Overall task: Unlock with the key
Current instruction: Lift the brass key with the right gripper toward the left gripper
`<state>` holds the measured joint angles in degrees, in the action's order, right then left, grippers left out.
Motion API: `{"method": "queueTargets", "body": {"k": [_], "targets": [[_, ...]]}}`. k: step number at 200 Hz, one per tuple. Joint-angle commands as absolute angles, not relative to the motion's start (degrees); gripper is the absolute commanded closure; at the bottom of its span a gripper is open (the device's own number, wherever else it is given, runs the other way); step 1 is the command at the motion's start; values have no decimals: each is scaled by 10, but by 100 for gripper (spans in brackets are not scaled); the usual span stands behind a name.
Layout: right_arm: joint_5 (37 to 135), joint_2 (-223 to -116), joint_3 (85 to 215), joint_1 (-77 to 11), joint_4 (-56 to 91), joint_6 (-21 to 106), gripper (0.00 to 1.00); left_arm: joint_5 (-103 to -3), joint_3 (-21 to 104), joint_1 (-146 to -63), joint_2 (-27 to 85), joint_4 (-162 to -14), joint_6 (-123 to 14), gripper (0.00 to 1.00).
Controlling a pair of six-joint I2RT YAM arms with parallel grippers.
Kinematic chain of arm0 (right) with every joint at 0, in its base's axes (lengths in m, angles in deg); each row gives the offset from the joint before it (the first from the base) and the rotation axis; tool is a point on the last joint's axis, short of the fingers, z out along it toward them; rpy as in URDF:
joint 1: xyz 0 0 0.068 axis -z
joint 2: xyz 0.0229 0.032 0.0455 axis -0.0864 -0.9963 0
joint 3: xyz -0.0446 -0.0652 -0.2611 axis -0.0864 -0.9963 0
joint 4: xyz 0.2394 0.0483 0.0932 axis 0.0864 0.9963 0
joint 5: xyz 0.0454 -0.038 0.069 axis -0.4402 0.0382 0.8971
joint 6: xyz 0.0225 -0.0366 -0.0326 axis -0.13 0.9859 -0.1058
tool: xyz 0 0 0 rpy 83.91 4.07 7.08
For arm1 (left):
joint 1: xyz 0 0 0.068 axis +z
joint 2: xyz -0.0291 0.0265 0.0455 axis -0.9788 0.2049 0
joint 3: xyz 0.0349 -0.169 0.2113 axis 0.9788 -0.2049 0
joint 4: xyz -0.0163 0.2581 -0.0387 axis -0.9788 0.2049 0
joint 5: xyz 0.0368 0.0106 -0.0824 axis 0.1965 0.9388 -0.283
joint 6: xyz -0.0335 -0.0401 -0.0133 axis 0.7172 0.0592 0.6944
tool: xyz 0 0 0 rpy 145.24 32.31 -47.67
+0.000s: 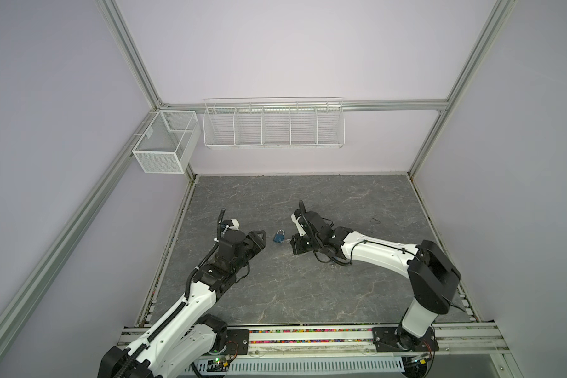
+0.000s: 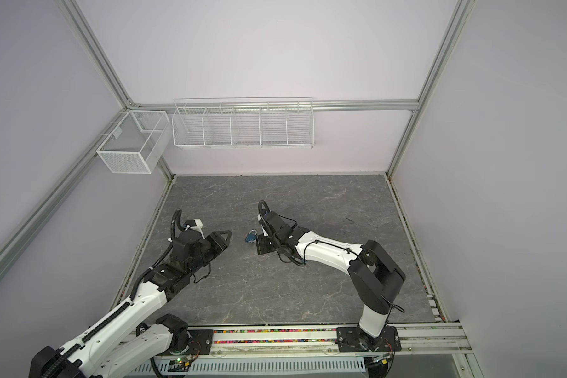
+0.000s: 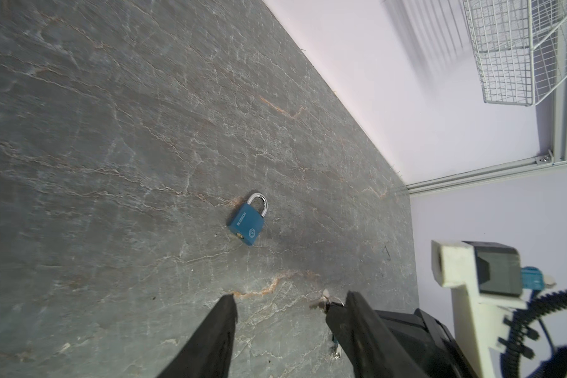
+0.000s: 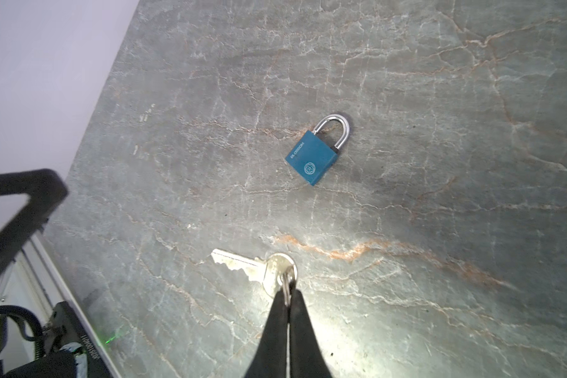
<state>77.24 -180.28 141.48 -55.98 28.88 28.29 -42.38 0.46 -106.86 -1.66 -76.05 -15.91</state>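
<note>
Pinching the key (image 4: 243, 263) by its ringed bow, the right gripper (image 4: 287, 296) is clamped tight. The left gripper (image 3: 290, 299) holds its jaws apart. Just beyond, between both, the blue padlock (image 4: 311, 157) lies flat on the table (image 4: 439, 98), apart from the key.

My two top views sit high over the near edge of the table (image 1: 292, 294), side by side, facing down and toward the back wall (image 1: 275, 59); both take in the whole table and both arms from afar. My left wrist view rides low, looking out between the fingers of the left gripper (image 3: 289, 296) along the table toward the wire rack (image 3: 517, 52). My right wrist view looks steeply down past the right gripper (image 4: 287, 296), close to the table. All four share the padlock (image 4: 311, 157); both wrist views also catch the key (image 4: 256, 266)
</note>
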Motion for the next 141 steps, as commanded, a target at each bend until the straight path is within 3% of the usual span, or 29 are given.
{"method": "queueTargets", "body": {"k": [1, 75, 141], "targets": [[790, -1770, 1404, -571, 279, 253, 94, -440, 0, -1086, -9, -796, -142, 46], [788, -1733, 1405, -592, 272, 224, 94, -435, 0, -1140, 18, -851, -132, 48], [786, -1727, 1400, -605, 250, 199, 94, -458, -21, -1146, 21, -890, -109, 59]]}}
